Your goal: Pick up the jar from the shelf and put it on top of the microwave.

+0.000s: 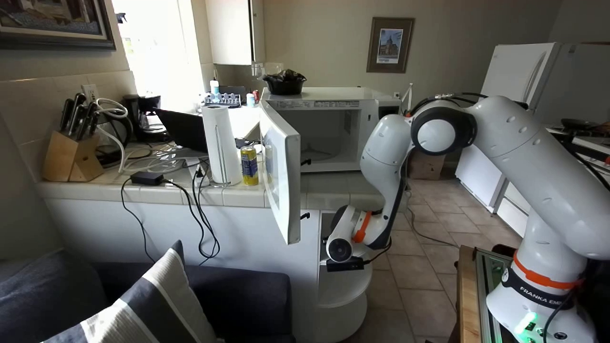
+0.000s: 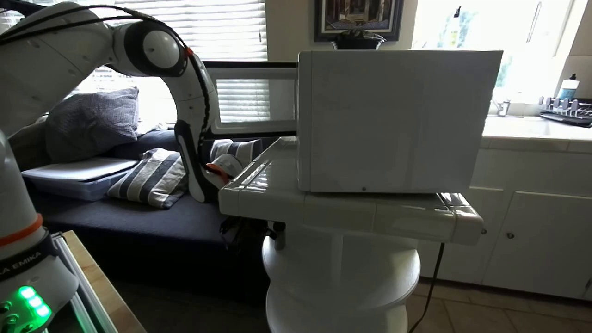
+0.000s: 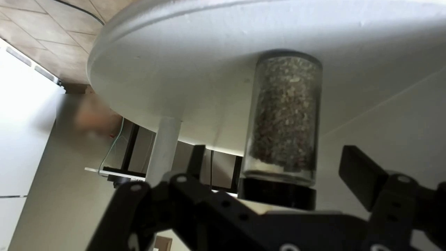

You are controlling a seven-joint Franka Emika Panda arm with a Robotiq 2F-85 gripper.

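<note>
Seeing at left, in an exterior view, a paper towel roll (image 1: pixel 220 147) just beside a yellow-and-blue can (image 1: pixel 249 166), then the swung-open door (image 1: pixel 284 171) of the microwave (image 1: pixel 333 126), standing on the tiled countertop (image 1: pixel 329 183) above the curved white shelf (image 1: pixel 345 288). In the wrist view, holding the gripper (image 3: pixel 274 150) spread wide, gripping nothing; finding the black-capped glass jar (image 3: pixel 284 122) upright on that shelf, showing between the fingers (image 3: pixel 362 177).

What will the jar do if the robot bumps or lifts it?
The jar might tip if bumped, since it's taller than wide. Once down, it could roll, because its sides look round. Lifted, it may feel heavy for its size, with grains filling most of it.
</note>
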